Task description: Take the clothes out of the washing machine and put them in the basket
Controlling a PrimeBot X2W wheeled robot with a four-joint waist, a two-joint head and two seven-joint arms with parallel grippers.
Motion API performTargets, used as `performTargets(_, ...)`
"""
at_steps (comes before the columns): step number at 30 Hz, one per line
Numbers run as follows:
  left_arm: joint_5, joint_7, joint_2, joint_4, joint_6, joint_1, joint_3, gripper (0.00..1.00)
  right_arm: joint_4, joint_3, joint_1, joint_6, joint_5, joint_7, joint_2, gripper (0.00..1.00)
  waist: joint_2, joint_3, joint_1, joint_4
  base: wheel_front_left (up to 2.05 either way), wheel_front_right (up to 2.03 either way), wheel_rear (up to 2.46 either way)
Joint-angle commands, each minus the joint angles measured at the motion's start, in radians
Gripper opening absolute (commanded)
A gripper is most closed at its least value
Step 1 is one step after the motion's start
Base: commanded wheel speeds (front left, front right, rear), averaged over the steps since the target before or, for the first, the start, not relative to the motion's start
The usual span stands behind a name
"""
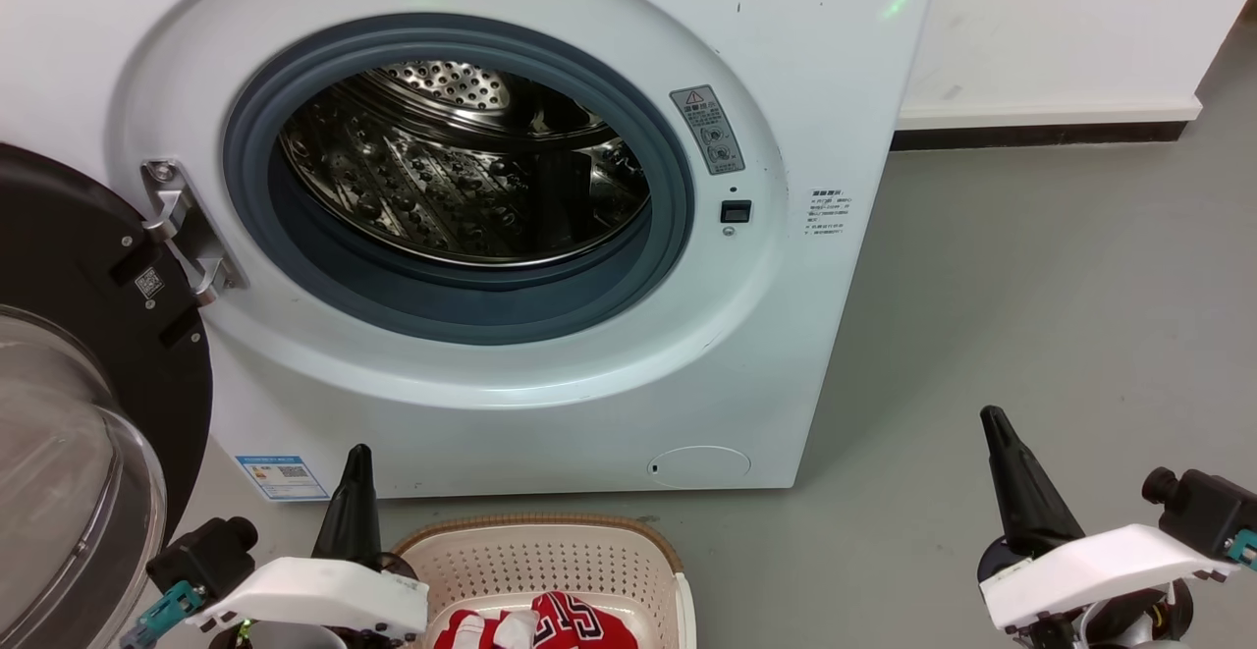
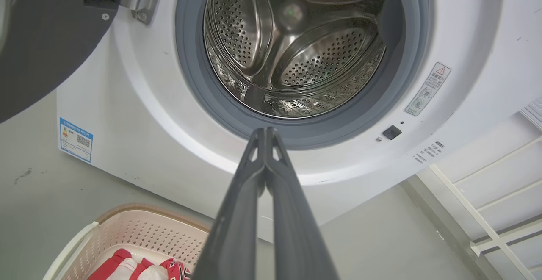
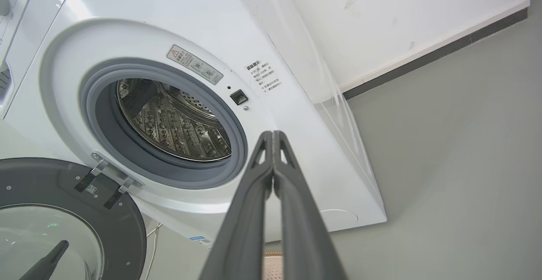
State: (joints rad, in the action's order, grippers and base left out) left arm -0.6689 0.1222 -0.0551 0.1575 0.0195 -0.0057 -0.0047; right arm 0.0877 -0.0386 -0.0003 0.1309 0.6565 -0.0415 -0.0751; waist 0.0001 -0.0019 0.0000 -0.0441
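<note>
Left tool [image 1: 359, 455] closed, empty; clothes [image 1: 574, 621] in basket [image 1: 550, 543] just beside it.

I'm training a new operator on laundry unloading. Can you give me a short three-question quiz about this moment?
1. True or false: the perforated steel drum of the large white front-loading washing machine has laundry in it.
2. Where do the red fabric clothes with white trim lie? A) inside the drum B) in the small cream perforated plastic basket C) half in each
3. Fill in: the left gripper and the right gripper, each with two dark fingers, are both ____ and hold nothing.
Key: 1 false; 2 B; 3 shut.
</note>
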Motion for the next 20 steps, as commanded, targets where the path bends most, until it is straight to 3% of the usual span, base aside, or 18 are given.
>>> performTargets(1,-0.033,-0.006,-0.001,-0.008,0.009,-0.031,0.007,0.0,-0.005,0.005,-0.028,0.0,0.038,0.003,-0.008,0.0,-0.0001,0.0,0.0,0.001,0.0,0.0,0.0)
performTargets(20,-0.299,-0.074,0.0,0.019,0.04,-0.055,0.04,0.0,0.041,0.027,-0.053,0.0,0.324,0.031,-0.014,0.0,-0.0001,0.001,0.0,0.01,0.0,0.0,0.0)
